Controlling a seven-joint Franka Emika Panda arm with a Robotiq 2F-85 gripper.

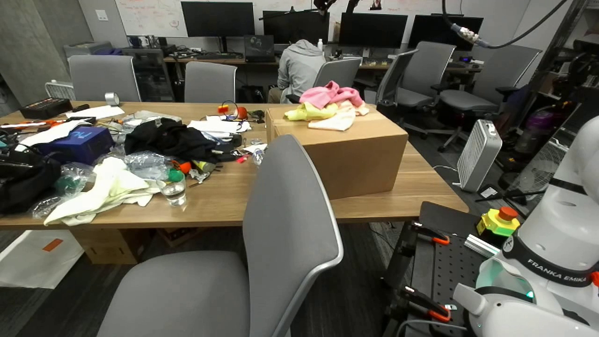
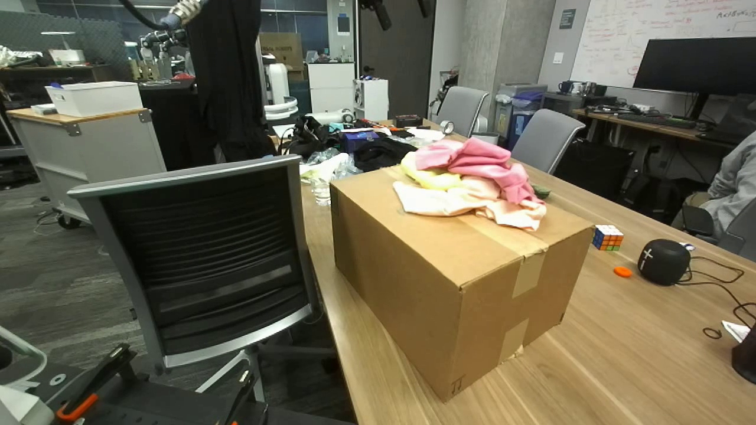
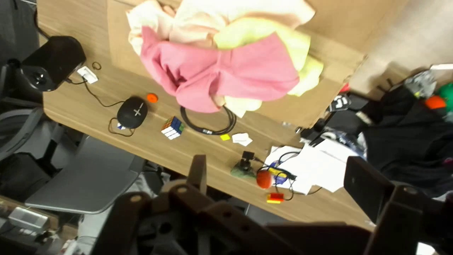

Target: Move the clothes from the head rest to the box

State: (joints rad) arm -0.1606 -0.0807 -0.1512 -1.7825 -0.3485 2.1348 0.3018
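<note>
The clothes lie in a loose heap on top of the closed cardboard box (image 2: 407,277): a pink garment (image 1: 330,95), a yellow-green one (image 1: 310,112) and a pale peach one (image 2: 443,200). In the wrist view the pink garment (image 3: 226,71) overlaps the other two. My gripper (image 3: 276,159) is open, its fingers wide apart with nothing between them; the heap appears beyond the fingertips. Dark fingers (image 2: 379,15) show at the top edge in both exterior views, well above the box. The head rest (image 2: 186,176) of the grey chair, beside the table, is bare.
The wooden table (image 1: 215,201) carries black garments (image 1: 168,140), a pale cloth (image 1: 107,187), a glass of water (image 1: 175,193), a speaker (image 2: 664,261) and a puzzle cube (image 2: 608,237). An emergency stop (image 1: 498,222) sits near the arm's base. Someone in grey (image 1: 302,65) sits at the back.
</note>
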